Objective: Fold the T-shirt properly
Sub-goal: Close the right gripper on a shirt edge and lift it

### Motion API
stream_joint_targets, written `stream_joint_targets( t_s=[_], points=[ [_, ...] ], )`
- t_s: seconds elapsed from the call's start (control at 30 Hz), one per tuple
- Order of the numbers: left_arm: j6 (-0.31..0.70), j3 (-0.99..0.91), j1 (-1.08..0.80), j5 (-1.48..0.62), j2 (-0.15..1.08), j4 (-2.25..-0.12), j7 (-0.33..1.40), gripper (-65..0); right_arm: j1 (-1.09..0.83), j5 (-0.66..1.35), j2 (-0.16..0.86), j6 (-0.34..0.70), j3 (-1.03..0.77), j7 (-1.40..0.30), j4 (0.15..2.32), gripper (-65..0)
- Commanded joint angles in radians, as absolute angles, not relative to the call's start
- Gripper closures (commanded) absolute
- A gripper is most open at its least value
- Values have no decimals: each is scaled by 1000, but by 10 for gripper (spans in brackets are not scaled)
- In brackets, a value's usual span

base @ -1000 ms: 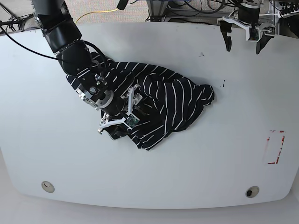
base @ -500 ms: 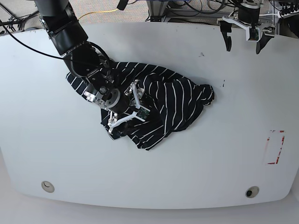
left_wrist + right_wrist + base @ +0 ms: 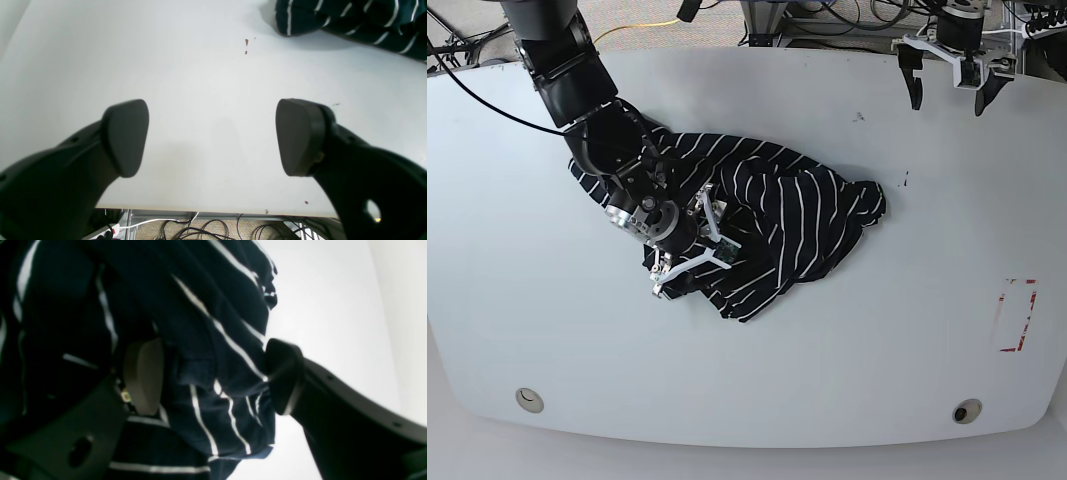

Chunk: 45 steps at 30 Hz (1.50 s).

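T-shirt (image 3: 777, 225) lay crumpled, long axis approx 10-to-4 o'clock; right gripper (image 3: 213, 380) pinched a fabric fold; left gripper (image 3: 947, 80) spread wide at table (image 3: 877, 350) 1 o'clock edge.

We seem to be in a lab: a white table (image 3: 847, 380), tangled cables (image 3: 827, 15) on carpet beyond.

A bunched fold of the dark, white-striped T-shirt (image 3: 213, 340) fills the gap between the two fingers of the right gripper (image 3: 213, 380). The pale inner pad (image 3: 143, 376) of one finger presses against the cloth on the left; the dark finger (image 3: 283, 373) on the right touches the fold's outer edge. Behind them lies the white table (image 3: 327, 306).
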<state>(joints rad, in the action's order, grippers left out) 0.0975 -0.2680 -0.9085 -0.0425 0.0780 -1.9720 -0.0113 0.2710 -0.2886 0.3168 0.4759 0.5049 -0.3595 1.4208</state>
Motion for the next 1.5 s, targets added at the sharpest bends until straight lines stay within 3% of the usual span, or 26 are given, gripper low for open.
stream_joint_targets(
  t_s=[0.0, 0.23, 0.3, 0.47, 0.6, 0.7, 0.9, 1.47],
  points=[
    [93, -272, -918, -44, 82, -1986, -35, -560, 298, -292, 325, 469, 498, -341, 1452, -431],
    [93, -272, -917, -44, 81, -1977, -35, -560, 295, -292, 325, 469, 498, -344, 1465, -178],
    [93, -272, -917, -44, 81, -1974, -35, -560, 294, -292, 325, 469, 498, -346, 1475, -157],
    [93, -272, -917, -44, 81, -1974, -35, -560, 292, -292, 325, 469, 496, -346, 1492, -222],
    [93, -272, -917, -44, 81, -1974, -35, -560, 277, -292, 325, 469, 460, -381, 1523, -363],
    [93, -272, -917, -44, 81, -1974, -35, -560, 268, -292, 323, 470, 437, -386, 1557, -412],
    [93, -272, -895, -44, 81, -1974, -33, -560, 271, -292, 337, 486, 437, -387, 1552, -371],
    [93, -269, -889, -44, 79, -1974, 21, -560, 272, -294, 384, 510, 437, -449, 1610, -369]
  ],
)
